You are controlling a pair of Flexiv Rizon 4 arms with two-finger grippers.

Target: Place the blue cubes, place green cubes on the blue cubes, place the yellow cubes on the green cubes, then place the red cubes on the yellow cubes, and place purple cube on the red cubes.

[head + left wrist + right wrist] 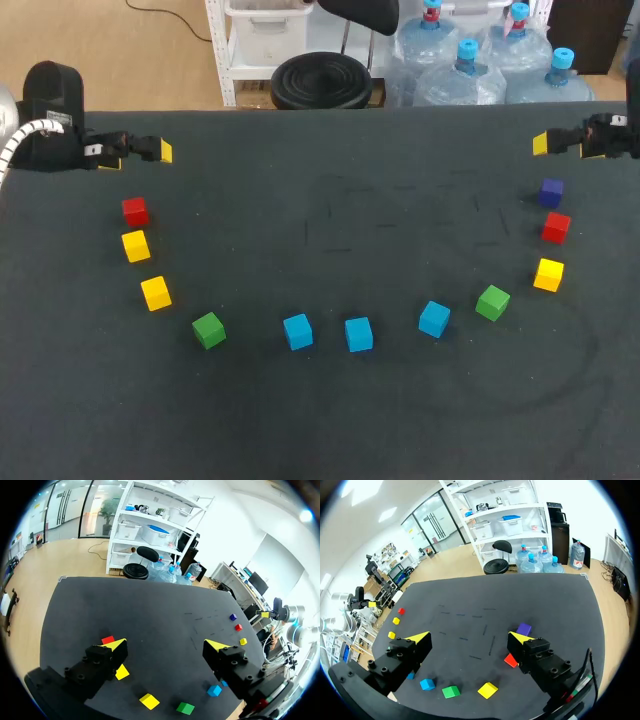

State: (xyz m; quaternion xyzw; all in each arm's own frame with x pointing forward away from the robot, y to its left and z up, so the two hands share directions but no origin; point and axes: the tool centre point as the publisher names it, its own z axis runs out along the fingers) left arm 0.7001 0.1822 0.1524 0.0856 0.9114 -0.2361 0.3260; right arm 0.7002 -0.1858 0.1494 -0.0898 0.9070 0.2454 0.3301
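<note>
Blue cubes (358, 333) at six o'clock: stacked nothing yet, began no layer; held left and right jaws apart, empty.

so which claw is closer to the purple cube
Right. The right claw is just beside the purple cube, apart from it; the left claw is far across the table, near a red cube.

Black table (320, 430) carrying eleven separate cubes in a U-shaped arc. Toward the left edge: left red cube (135, 211), far yellow cube (136, 245), near yellow cube (155, 293), left green cube (208, 329). Centre: left blue cube (297, 331), middle blue cube (358, 334), right blue cube (434, 319); toward the right edge: right green cube (492, 302), right yellow cube (548, 274), right red cube (556, 227), purple cube (551, 192).
</note>
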